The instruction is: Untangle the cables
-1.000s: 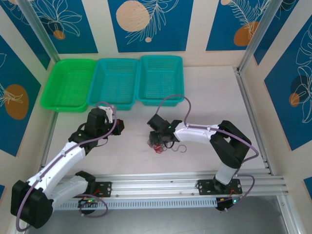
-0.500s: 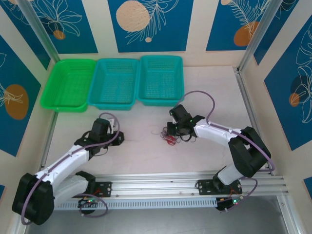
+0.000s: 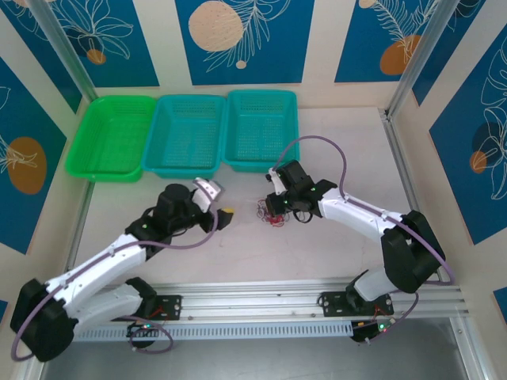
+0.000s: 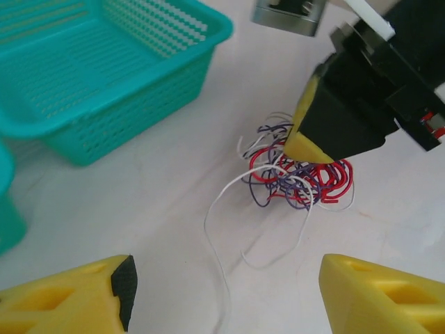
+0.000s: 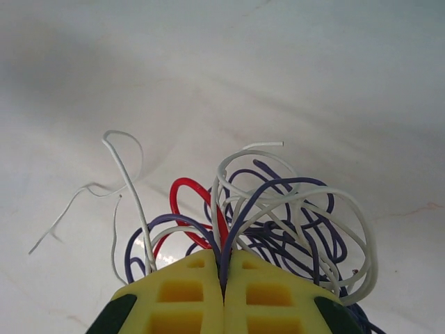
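Right hand [image 5: 224, 268]: clamped on tangled red, purple and white cables [image 4: 295, 177] | Left hand [image 4: 226, 292]: wide, empty, near tangle | Bench [image 4: 174, 229]: white

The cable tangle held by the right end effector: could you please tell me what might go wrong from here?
1. The right end effector is shut on several strands of the cables at once, so pulling may drag the whole clump and tighten it.
2. The open left end effector faces the tangle and its thin white tail, which might slip out.
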You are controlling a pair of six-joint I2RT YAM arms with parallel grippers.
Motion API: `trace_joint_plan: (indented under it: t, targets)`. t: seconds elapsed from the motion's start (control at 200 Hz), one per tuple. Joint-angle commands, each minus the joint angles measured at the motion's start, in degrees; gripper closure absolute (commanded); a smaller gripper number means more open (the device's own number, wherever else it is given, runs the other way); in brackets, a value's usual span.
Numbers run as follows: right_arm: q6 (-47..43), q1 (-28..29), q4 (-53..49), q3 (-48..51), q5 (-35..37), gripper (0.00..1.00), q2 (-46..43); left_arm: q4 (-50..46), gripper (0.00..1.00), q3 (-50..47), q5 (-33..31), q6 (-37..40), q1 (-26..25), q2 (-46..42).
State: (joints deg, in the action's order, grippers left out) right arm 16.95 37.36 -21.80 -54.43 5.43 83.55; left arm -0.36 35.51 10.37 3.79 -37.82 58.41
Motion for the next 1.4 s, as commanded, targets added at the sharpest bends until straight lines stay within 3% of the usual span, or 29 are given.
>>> trace_joint_plan:
  t: [0.0,0.155,0.22,0.26,0.31,0.375,0.39,0.535,0.65,0.795,0.91,1.025,1.22,1.295,1.395]
  targets:
    - [-4.66,1.77,-1.95,-2.0,-2.1,1.0,-2.3,4.46,0.27,2.04,4.74,12.74,-0.85,7.95]
    - [-5.5,3.75,-2.46,-2.85,-2.18,1.0,-2.69,7.68,0.23,6.65,13.65,16.28,-0.85,20.06]
    - [-5.69,4.37,-2.16,-2.96,-2.18,1.0,-2.94,11.75,0.23,7.26,11.9,13.83,-0.89,24.06]
    - [-5.47,4.58,-1.75,-2.74,-1.77,1.0,-3.01,12.18,0.28,8.08,9.66,12.62,-0.85,26.1]
    - [-4.25,4.51,-1.08,-2.38,-0.59,1.0,-2.98,11.37,0.46,8.86,9.14,12.43,-0.85,27.86]
    - [-2.28,4.26,-0.3,-1.74,0.93,1.0,-2.72,12.47,0.94,8.42,6.21,10.71,-0.86,28.47]
    - [-1.68,4.21,-0.08,-1.46,1.59,1.0,-2.69,12.83,1.0,8.1,4.74,9.98,-0.89,28.28]
    - [9.8,2.62,0.3,3.01,15.27,1.0,-2.91,11.31,1.0,4.69,-12.21,1.96,0.68,21.44]
    - [23.67,-4.64,-2.27,9.15,18.14,1.0,-5.21,4.64,1.0,2.13,-17.06,-6.83,5.7,11.77]
    - [33.36,-14.71,-1.84,17.77,15.85,1.0,-10.76,-1.74,1.0,-1.01,-17.18,-16.46,12.92,1.0]
    - [36.4,-19.32,-2.94,19.79,13.89,1.0,-13.29,-5.21,1.0,-1.49,-17.6,-19.21,15.06,-2.78]
    - [36.53,-20.0,-3.49,18.92,12.31,1.0,-13.49,-5.56,1.0,-0.59,-15.64,-20.58,15.14,-3.24]
    - [34.27,-19.22,0.51,18.42,6.33,1.0,-13.5,1.41,1.0,4.05,-0.67,-21.01,15.13,-6.64]
    - [33.68,-18.58,1.06,17.93,5.92,1.0,-13.42,-0.32,1.0,9.52,-1.74,-19.3,15.15,-6.73]
    - [32.93,-17.28,0.75,16.8,5.81,1.0,-13.5,-6.77,1.0,19.74,-8.64,-15.64,16.16,-2.36]
